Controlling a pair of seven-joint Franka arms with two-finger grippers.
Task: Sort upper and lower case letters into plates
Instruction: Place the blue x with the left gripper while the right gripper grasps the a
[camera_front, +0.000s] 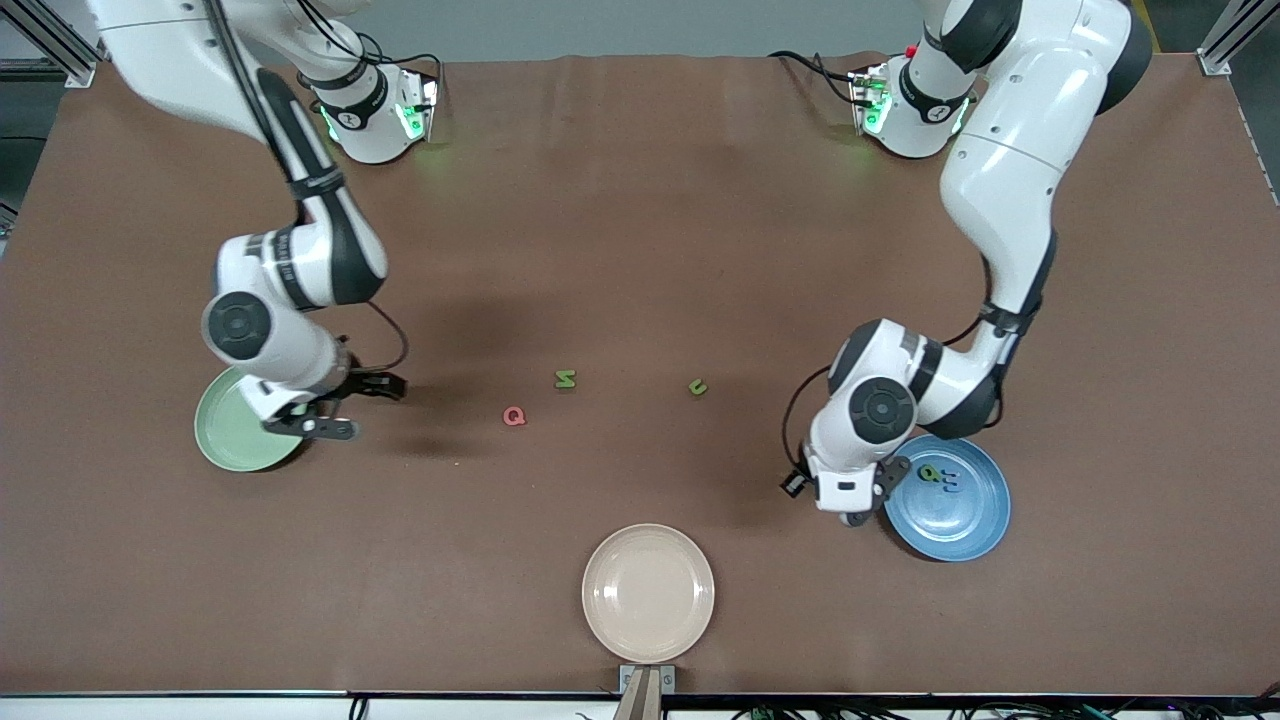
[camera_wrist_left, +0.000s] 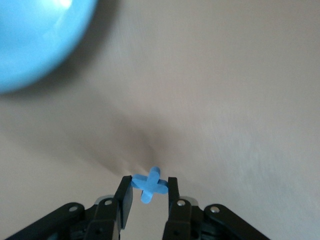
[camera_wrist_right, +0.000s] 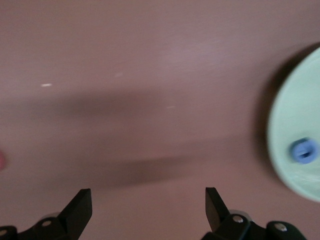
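My left gripper (camera_wrist_left: 149, 191) is shut on a small blue x-shaped letter (camera_wrist_left: 150, 183) and holds it over bare table beside the blue plate (camera_front: 965, 520), which also shows in the left wrist view (camera_wrist_left: 35, 40). That plate holds a green letter (camera_front: 930, 473) and a dark blue letter (camera_front: 950, 483). My right gripper (camera_wrist_right: 148, 200) is open and empty over the table beside the mint green plate (camera_front: 228, 435), which in the right wrist view (camera_wrist_right: 292, 115) holds a blue letter (camera_wrist_right: 304, 151). A red Q (camera_front: 514, 416), a green N-like letter (camera_front: 565, 379) and a small green letter (camera_front: 697, 386) lie mid-table.
A cream-beige plate (camera_front: 648, 592) sits empty near the table's front edge, nearer to the front camera than the loose letters. Both arm bases stand along the table's back edge. The tabletop is brown.
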